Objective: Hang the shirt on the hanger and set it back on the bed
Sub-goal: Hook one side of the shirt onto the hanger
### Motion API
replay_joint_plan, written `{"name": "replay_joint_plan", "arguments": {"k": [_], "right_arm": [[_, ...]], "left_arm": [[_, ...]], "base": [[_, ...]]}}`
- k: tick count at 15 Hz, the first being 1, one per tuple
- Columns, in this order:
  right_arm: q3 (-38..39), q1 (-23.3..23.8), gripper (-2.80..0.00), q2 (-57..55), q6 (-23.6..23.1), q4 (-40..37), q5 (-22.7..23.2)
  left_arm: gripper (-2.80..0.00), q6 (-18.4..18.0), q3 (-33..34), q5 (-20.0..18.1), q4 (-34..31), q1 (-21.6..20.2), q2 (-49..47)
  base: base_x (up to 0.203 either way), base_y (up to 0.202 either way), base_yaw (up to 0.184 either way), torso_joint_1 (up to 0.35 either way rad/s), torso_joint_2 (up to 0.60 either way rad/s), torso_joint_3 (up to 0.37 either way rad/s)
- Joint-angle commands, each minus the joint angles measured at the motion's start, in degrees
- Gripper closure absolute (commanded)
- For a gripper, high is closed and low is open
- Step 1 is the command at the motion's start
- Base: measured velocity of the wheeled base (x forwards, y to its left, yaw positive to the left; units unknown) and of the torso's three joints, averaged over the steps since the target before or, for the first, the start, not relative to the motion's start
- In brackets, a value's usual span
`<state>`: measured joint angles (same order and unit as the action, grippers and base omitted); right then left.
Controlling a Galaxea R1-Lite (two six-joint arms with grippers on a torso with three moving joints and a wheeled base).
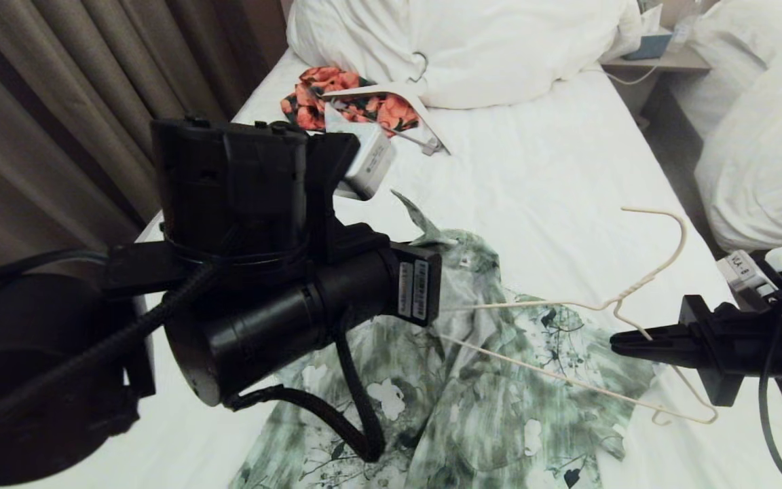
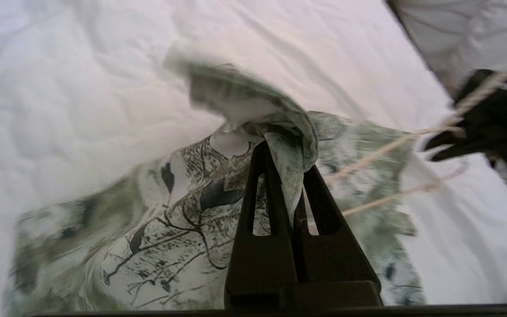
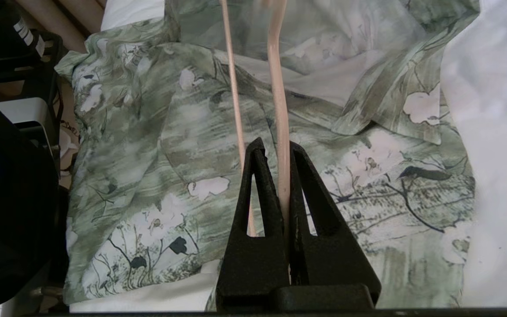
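- You are watching the left pincer [image 2: 286,176] clenching a fold of the shirt [image 1: 472,380] near its collar, lifting the cloth off the bed [image 1: 554,170] in a peak; in the head view the left arm is filling the nine o'clock side, hiding the pinch itself.
- The right pincer [image 3: 282,176] is clamping the wire of the hanger [image 1: 635,285], coming in from three o'clock; the grip is sitting close to the twisted neck, likely so the whole triangle can be steered as one piece.
- The hanger's hook is pointing toward twelve o'clock, and one shoulder arm is running toward nine o'clock across the shirt's chest, its tip disappearing near the raised collar.
- The shirt is lying spread on the white sheet toward six o'clock, open side up, one sleeve at four o'clock beneath the hanger's lower corner.
- By the look of it, you are mid-threading: the left pincer is holding the neck opening up so the wire can be slid inside the shoulder. Whether the wire is already under the cloth cannot be told.
- An orange floral garment [image 1: 337,98] and a thicker white hanger [image 1: 398,102] are lying at twelve o'clock by the duvet [image 1: 472,47], well apart from the work.
- The risk, as you may judge: the thin cloth slipping from the pinch, or the wire snagging the collar.
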<state>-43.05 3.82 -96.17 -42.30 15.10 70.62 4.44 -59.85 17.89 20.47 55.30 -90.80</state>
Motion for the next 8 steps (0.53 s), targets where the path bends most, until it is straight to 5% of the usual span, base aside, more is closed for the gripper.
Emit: {"name": "replay_joint_plan", "arguments": {"k": [1,6,8], "right_arm": [[-0.2,-0.8,0.0,0.0,-0.3,0.1,0.5],[-0.1,-1.4,0.0,0.2,-0.4,0.2,0.4],[0.0,0.0,0.0,0.3,-0.5,0.2,0.4]], "left_arm": [[0.0,0.2,-0.7,0.4,0.1,3.5,-1.1],[0.0,0.5,-7.2,1.8,0.9,6.8,-8.4],[0.0,0.1,-8.3,8.2,0.4,7.7,-9.7]], "base": [[0.0,0.0,0.0,0.0,0.0,0.0],[0.0,0.0,0.0,0.0,0.0,0.0],[0.0,0.0,0.0,0.0,0.0,0.0]]}}
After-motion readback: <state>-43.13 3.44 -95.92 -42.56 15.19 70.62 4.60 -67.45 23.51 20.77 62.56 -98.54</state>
